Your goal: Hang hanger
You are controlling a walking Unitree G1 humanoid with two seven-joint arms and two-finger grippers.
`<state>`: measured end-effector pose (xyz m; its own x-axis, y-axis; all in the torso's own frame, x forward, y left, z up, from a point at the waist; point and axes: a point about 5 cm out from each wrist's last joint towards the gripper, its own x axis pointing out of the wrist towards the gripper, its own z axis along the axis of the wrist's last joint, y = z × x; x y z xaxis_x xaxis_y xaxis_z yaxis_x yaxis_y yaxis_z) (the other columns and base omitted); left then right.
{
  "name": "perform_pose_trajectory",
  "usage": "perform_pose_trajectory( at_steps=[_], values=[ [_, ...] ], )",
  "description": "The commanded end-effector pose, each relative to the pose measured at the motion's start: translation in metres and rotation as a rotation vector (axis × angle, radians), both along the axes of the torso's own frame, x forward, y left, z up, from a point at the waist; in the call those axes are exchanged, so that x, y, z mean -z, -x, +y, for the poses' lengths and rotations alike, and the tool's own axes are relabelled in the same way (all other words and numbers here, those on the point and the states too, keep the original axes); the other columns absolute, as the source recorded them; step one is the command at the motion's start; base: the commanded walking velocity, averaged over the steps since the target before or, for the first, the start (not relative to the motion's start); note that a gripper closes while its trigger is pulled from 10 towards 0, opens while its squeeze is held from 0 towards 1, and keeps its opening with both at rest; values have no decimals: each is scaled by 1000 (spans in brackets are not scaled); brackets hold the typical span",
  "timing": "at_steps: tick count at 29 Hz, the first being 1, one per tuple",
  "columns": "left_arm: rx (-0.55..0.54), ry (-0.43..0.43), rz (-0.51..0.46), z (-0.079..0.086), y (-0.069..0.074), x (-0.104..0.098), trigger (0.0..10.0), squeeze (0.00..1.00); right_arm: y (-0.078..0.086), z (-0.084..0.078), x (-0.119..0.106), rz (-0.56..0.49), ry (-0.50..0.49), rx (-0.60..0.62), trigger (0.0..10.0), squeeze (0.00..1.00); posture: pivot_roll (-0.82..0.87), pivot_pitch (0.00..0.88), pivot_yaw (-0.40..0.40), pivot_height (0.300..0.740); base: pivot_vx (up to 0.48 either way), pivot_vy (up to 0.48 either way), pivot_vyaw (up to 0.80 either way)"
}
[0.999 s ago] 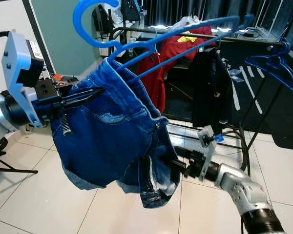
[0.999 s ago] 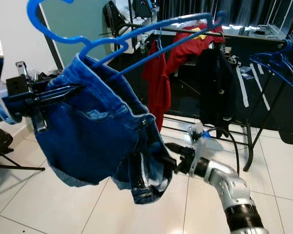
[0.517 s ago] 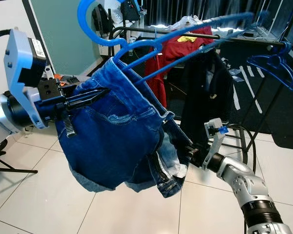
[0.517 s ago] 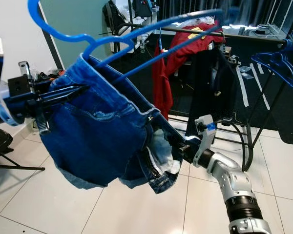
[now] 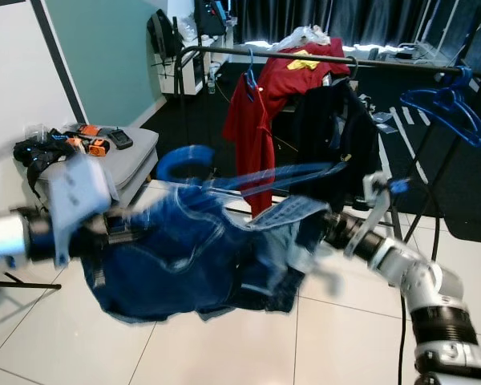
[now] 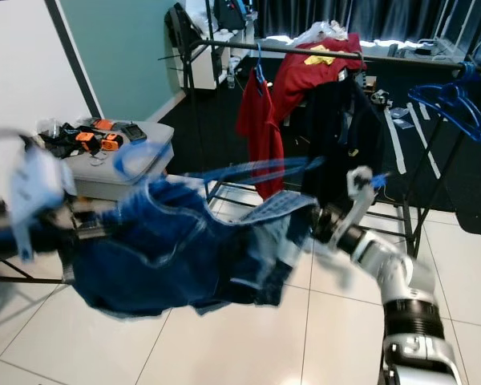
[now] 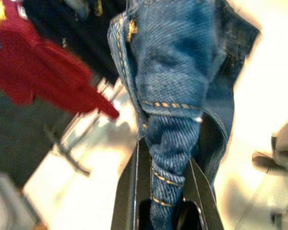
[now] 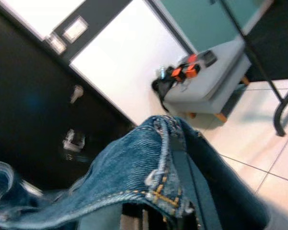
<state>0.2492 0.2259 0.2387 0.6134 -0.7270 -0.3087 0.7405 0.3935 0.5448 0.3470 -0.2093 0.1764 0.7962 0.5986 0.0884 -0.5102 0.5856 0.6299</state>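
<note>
Carrying stage of the hanging task, judged from the present layout: the denim shorts (image 5: 192,261) on their blue hanger (image 5: 248,172) are slung between my two arms, low over the tiled floor (image 5: 337,337) and well short of the clothes rack (image 5: 224,50). My left gripper (image 7: 165,191) has its two black fingers clamped on a bunched fold of the denim, as the left wrist view shows plainly; in the head views that arm is smeared by motion blur. My right gripper (image 5: 330,227) is at the far edge of the shorts; the right wrist view shows a seamed hem draped straight over it, and the fingers, partly buried, are pinching the cloth. The hanger's hook (image 5: 179,163) curls up above the waistband on my left side, blurred, and touches nothing. On the rail hang a red shirt (image 5: 252,120) and a dark garment (image 5: 329,136); a spare blue hanger (image 5: 441,108) sits out at the rack's right end. A grey stool (image 5: 124,152) with small tools stands beside the white wall. The next move calls for raising the load until the hook clears the rail, then lowering it onto a bare stretch.
</note>
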Motion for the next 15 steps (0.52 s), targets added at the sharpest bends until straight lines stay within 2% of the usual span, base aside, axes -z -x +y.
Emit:
perform_pose_trajectory(
  at_steps=[1,4,12,15],
  values=[
    [-67,-92,22,14,0,11,4863,0,-4,-9,-4,19,-55,66,0,0,-8,9,10,740,0,0,0],
    [-63,-84,40,15,4,19,4667,0,-8,-11,-3,40,-56,95,0,0,-6,11,5,740,0,0,0],
    [-23,-63,26,9,8,21,4549,0,-9,-13,-1,81,-54,118,0,0,-5,13,1,740,0,0,0],
    [3,-97,26,4,9,27,4471,0,-11,-15,0,108,-58,138,0,0,-6,13,-1,740,0,0,0]
  ],
)
